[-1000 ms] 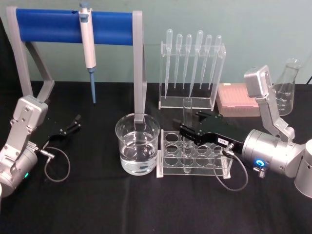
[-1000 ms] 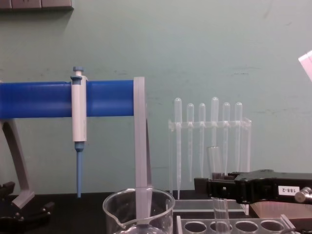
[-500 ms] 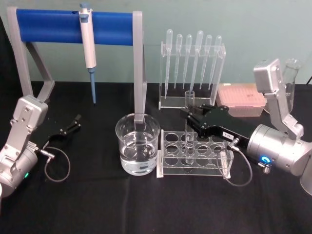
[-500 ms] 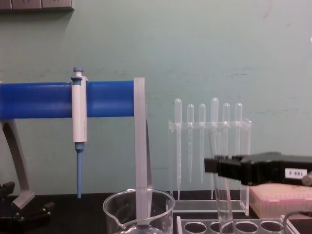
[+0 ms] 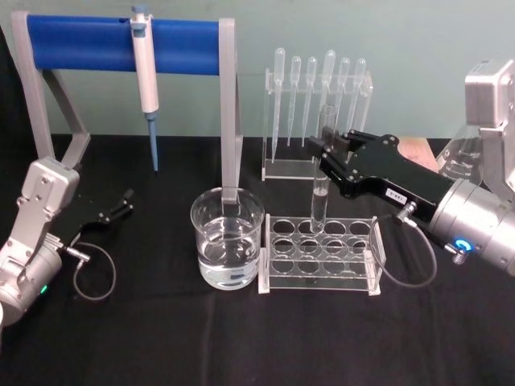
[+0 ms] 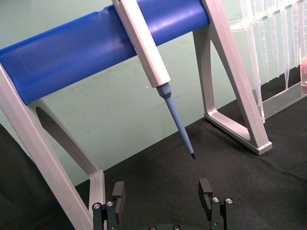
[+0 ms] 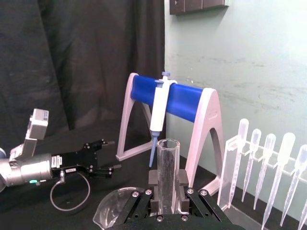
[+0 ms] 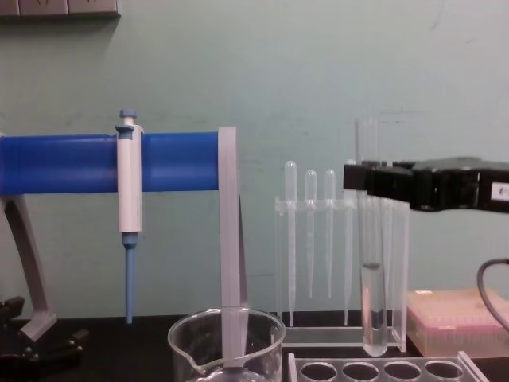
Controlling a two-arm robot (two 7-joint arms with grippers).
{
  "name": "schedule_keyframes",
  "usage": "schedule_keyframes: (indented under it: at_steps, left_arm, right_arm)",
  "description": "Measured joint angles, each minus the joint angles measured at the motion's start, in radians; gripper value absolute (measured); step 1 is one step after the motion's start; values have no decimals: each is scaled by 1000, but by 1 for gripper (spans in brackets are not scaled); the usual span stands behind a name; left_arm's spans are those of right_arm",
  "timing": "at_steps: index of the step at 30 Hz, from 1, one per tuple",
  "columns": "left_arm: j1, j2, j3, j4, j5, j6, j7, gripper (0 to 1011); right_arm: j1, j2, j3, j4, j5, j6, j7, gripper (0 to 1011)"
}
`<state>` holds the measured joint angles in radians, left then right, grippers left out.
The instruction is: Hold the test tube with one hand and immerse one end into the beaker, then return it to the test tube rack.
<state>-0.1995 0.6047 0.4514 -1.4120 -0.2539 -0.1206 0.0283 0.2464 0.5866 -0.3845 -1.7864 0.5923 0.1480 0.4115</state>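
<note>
Black cloth table [image 5: 241,346], teal wall behind.

Head view: the right gripper [image 5: 326,153] is clamped on the test tube [image 5: 319,193] in its upper part. The tube is upright, with its bottom over the back row of the test tube rack [image 5: 318,259]. The beaker [image 5: 228,217], part full of water, stands just beside the rack on its left. The left gripper [image 5: 121,205] is parked low near the cloth at far left.

Left wrist view: the left fingers [image 6: 206,189] are spread wide with nothing between them. The pipettor [image 6: 142,43] hangs on its blue stand [image 6: 72,52] ahead.

Right wrist view: the tube sits square between the closed pads, open rim up, with the beaker rim just beyond the gripper.

Chest view: the tube's rounded bottom hangs just above the rack holes, not touching. There is some liquid low in the tube, visible through the glass.

My read: the tube is out of the rack and held up above it. Next move: shift left over the beaker mouth, keep the tube vertical, clear the rim, then lower the bottom end into the water.
</note>
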Motion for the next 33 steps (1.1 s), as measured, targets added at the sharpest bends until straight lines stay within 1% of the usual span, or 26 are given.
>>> schedule_keyframes:
  at_steps: [4, 33]
  left_arm:
    - [0, 0, 0, 0, 0, 0, 0, 1000]
    - [0, 0, 0, 0, 0, 0, 0, 1000]
  right_arm:
    - [-4, 1, 4, -8, 1, 0, 0, 226]
    - [-3, -1, 3, -4, 1, 0, 1, 226]
